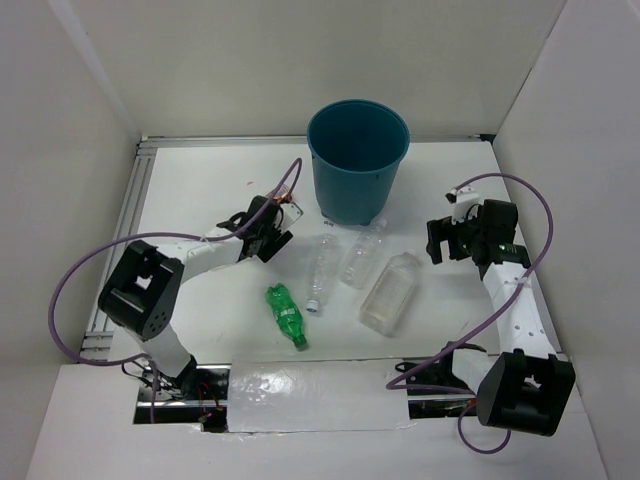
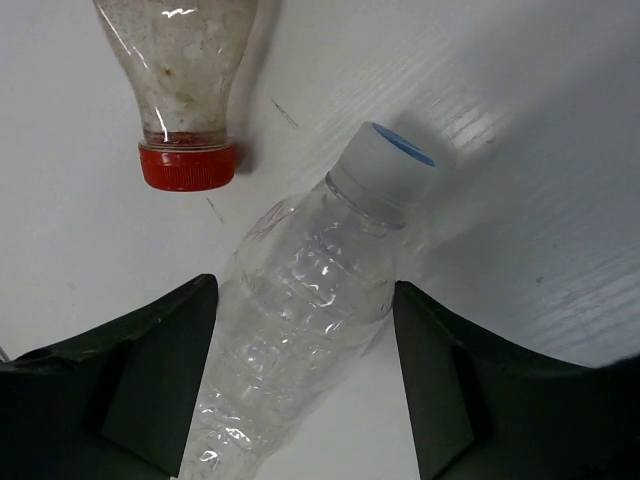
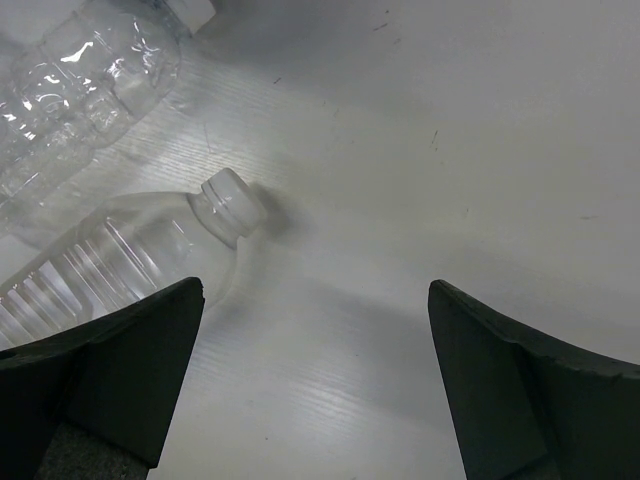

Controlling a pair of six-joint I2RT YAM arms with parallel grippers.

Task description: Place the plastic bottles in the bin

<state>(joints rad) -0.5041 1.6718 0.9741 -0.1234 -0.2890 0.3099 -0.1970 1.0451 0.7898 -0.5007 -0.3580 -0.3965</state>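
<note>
Left arm (image 1: 200, 255), right arm (image 1: 515, 310), jaws apart.

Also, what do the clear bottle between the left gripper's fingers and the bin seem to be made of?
The clear bottle looks like thin plastic, glossy: see-through, with moulded ribs and bright glints. The bin looks like opaque teal plastic, smooth, with a dull sheen.

A white counter (image 1: 200, 190) fills the middle of the overhead view, closed in by plain white panels: a back wall (image 1: 300, 60), a left wall (image 1: 60, 150) and a right wall (image 1: 585, 130). A silver metal rail (image 1: 125, 240) runs along the counter's left edge and another along the back edge (image 1: 220, 140). At the near edge lies a crinkled, shiny pale strip (image 1: 310, 395). The light is even and the shadows soft. Up close, the counter surface shows faint streaks and small dark scuffs (image 2: 285, 115).
</note>
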